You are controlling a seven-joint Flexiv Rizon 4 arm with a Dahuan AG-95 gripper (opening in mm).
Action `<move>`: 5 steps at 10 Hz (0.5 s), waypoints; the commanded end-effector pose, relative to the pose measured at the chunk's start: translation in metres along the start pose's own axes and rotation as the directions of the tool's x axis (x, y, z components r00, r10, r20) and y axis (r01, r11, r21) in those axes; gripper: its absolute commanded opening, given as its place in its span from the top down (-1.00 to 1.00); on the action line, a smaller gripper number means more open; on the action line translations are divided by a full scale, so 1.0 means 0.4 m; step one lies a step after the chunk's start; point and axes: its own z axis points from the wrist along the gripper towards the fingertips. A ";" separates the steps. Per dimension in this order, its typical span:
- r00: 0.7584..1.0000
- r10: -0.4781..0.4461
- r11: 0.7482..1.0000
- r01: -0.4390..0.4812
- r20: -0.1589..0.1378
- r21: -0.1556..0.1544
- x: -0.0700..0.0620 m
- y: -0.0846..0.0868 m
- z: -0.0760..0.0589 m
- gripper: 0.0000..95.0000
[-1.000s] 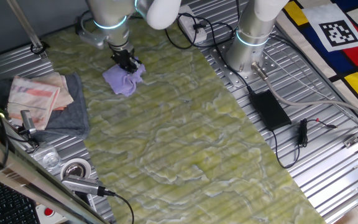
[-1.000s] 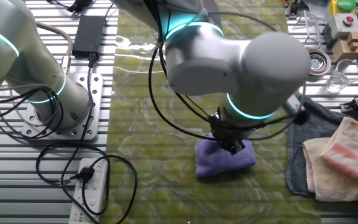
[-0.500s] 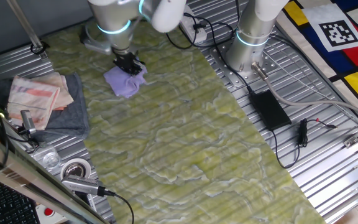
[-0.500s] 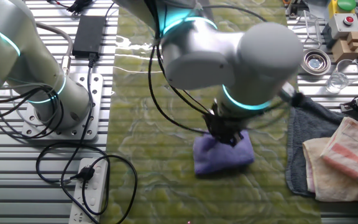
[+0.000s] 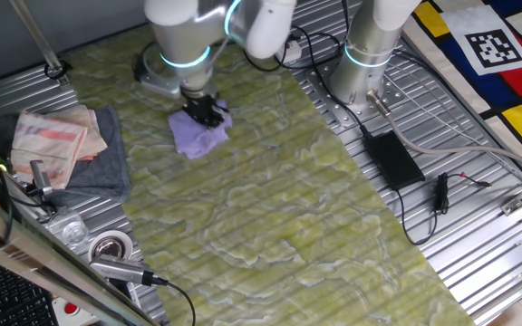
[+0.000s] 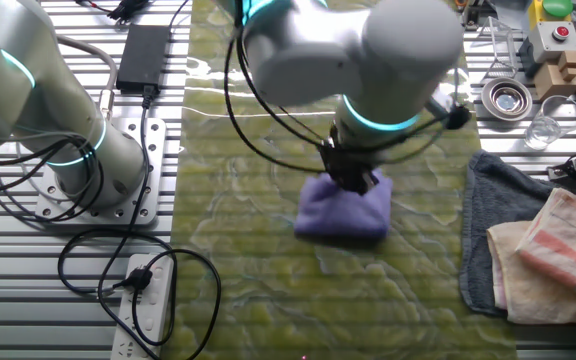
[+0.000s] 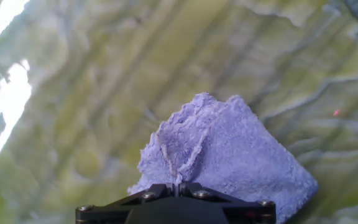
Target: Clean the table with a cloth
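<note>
At the far left of one fixed view we note folded towels [image 5: 60, 138] lying untouched at the worktop's edge. Next, the purple cloth [image 5: 199, 136] lies pressed on the marbled worktop [image 5: 297, 217] near its upper end, the end effector [image 5: 206, 112] pinched shut on a fold of it. Rightward, most of the surface lies beyond the cloth; we judge wiping under way, with much left to cover.
</note>
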 end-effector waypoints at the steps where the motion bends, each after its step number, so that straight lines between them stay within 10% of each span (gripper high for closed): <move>1: 0.949 0.311 0.950 -0.309 0.055 -0.046 -0.043 0.088 -0.008 1.00; 5: 0.920 0.388 0.922 -0.386 0.059 -0.045 -0.099 0.127 -0.045 1.00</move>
